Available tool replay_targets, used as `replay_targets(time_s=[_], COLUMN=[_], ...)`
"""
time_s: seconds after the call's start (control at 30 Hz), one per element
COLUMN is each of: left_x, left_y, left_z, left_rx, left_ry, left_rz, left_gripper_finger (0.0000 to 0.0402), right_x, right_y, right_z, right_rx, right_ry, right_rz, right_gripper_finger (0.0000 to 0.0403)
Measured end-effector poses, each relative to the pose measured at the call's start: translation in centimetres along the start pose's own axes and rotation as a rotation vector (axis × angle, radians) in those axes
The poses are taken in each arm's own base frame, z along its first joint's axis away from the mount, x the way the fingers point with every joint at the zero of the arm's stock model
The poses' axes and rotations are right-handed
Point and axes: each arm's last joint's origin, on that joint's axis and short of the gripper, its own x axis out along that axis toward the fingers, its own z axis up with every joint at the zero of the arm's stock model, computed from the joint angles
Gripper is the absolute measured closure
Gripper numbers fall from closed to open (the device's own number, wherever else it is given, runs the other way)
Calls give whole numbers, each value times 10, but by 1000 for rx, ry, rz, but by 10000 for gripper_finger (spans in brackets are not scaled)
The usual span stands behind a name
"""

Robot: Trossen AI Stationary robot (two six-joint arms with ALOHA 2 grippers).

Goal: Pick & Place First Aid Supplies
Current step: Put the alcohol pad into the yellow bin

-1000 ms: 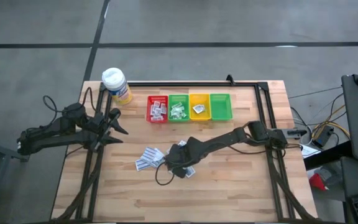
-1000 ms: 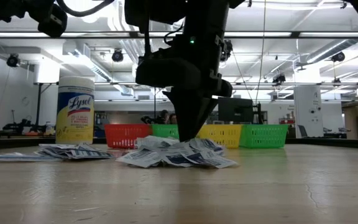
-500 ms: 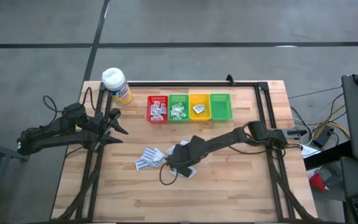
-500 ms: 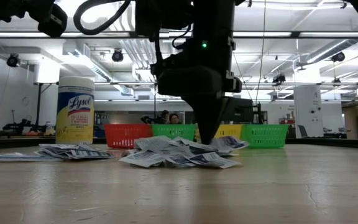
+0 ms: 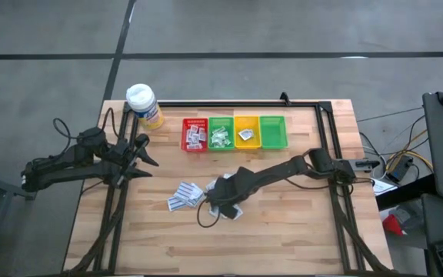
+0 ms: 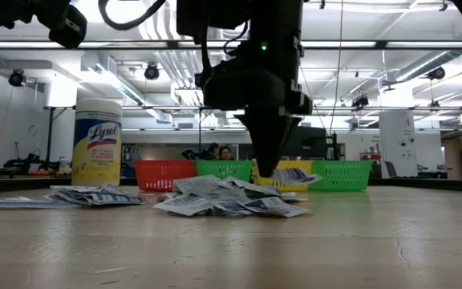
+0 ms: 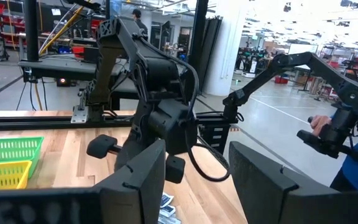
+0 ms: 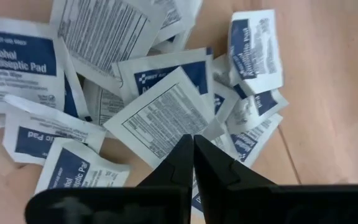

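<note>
The wooden table (image 5: pixel 283 223) is carrying four bins in a row near its far edge: red bin (image 5: pixel 194 134), green bin (image 5: pixel 221 132), yellow bin (image 5: pixel 247 131), second green bin (image 5: pixel 273 131). The left gripper (image 5: pixel 146 159) is waiting at the table's left side, its fingers apart. The right gripper (image 8: pixel 192 149) is hanging above the pile of sachets (image 8: pixel 135 93) in the table's middle, its fingers clenched on one white sachet (image 6: pixel 293 175) with blue print, lifted off the pile.
</note>
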Motion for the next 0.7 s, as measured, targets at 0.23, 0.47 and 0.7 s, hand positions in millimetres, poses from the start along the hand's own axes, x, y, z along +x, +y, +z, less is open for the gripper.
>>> replay_targets(time_s=[0.23, 0.47, 0.7], left_x=[0, 0, 0], left_y=[0, 0, 0], left_z=[0, 0, 0], left_rx=[0, 0, -1], left_ry=[0, 0, 0], left_rz=[0, 0, 0], left_gripper_finger=[227, 227, 227], right_x=[-17, -26, -27], right_y=[-14, -31, -53], right_z=[9, 23, 40], right_rx=[24, -19, -107], right_ry=[-27, 17, 96], right_rz=[46, 212, 450], right_gripper_finger=[395, 395, 395])
